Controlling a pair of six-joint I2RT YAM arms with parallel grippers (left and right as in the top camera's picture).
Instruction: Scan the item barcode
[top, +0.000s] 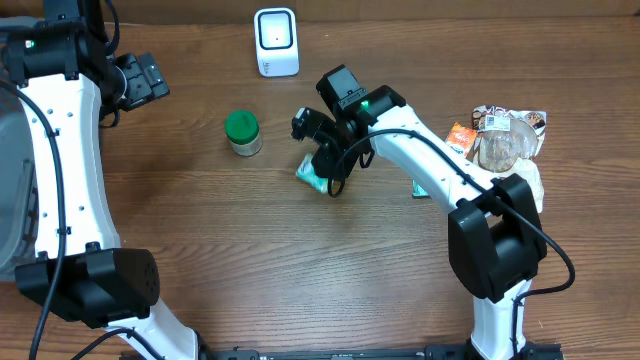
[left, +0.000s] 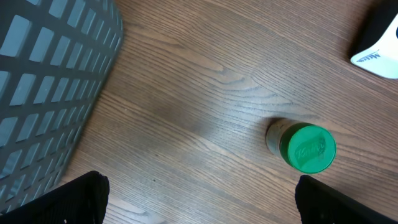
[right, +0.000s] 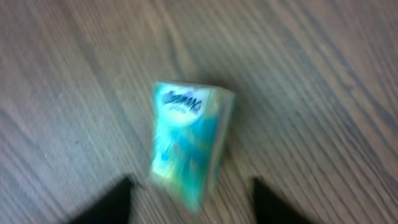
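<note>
My right gripper (right: 191, 180) hangs over the middle of the worktop (top: 200, 230) with its fingers spread. A teal packet (right: 186, 134) lies flat on the wood in the gap between them. Neither finger touches it, so I am holding nothing on this side. The wrist view is blurred and I can read no barcode on the upturned face.

The white scanner (top: 276, 42) stands at the far edge of the worktop, well apart from the packet, with its face turned toward the middle. The packet is not in front of it, and nothing shows whether this packet has been scanned. If it has not, I judge the whole job is left: pinch it, lift it, find the barcode and show it to the scanner.

My left gripper (left: 199, 180) hovers near the far left corner, fingers spread wide and empty, beside the grey basket (left: 43, 81). A green-lidded jar (top: 242, 131) stands upright between that hand and the packet. A heap of other packets (top: 505, 135) sits by the right edge, and they look not yet handled.
</note>
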